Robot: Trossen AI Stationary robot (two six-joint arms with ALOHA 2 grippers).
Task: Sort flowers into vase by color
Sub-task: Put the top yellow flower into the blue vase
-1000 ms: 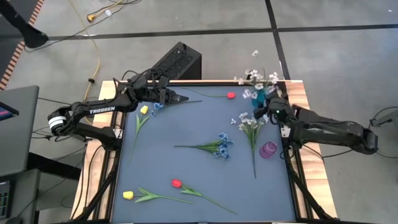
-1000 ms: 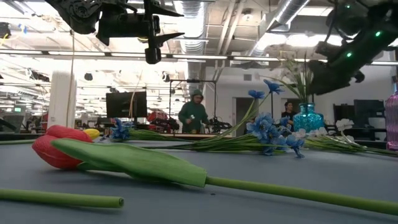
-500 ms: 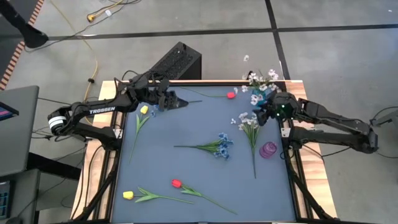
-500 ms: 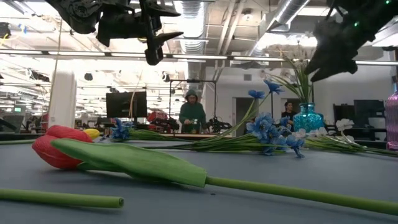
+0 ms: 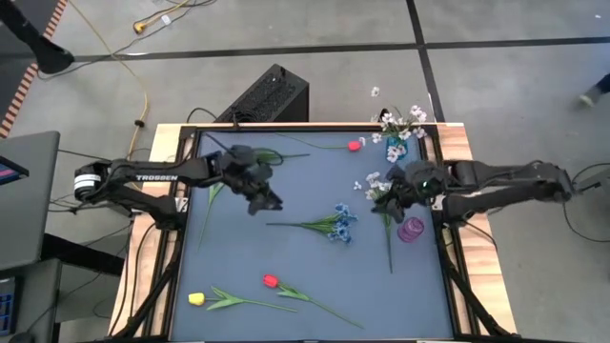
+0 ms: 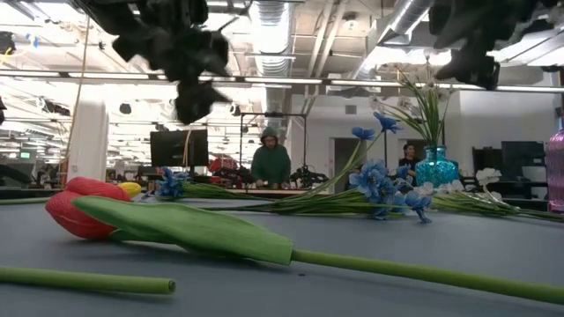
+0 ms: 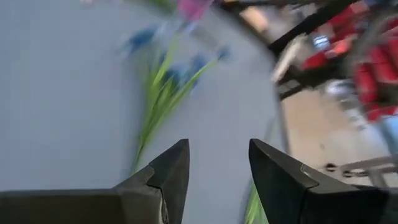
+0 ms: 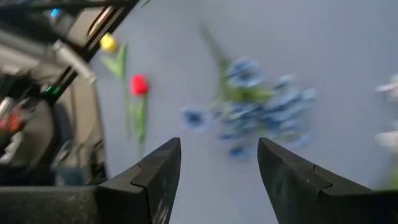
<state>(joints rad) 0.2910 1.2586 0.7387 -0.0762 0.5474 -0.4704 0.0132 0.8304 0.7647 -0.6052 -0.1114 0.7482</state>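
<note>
Jaws of left gripper (image 7: 217, 180) and right gripper (image 8: 219, 180) both gaped, empty. Blue flowers (image 5: 334, 225) lay mid-surface (image 5: 286, 257) between them. Best: one arm only, descend on stem, pinch near blooms, avoid collision.

table (image 5: 238, 248): grey-blue mat | on it: flowers (image 5: 329, 227) scattered, purple vase (image 5: 412, 230), teal vase (image 6: 436, 166)

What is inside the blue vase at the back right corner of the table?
The blue vase holds white small-blossom sprays on green stems, which rise out of its mouth. The lower ends of the stems, inside the vase, are covered, so nothing else in it can be told.
</note>
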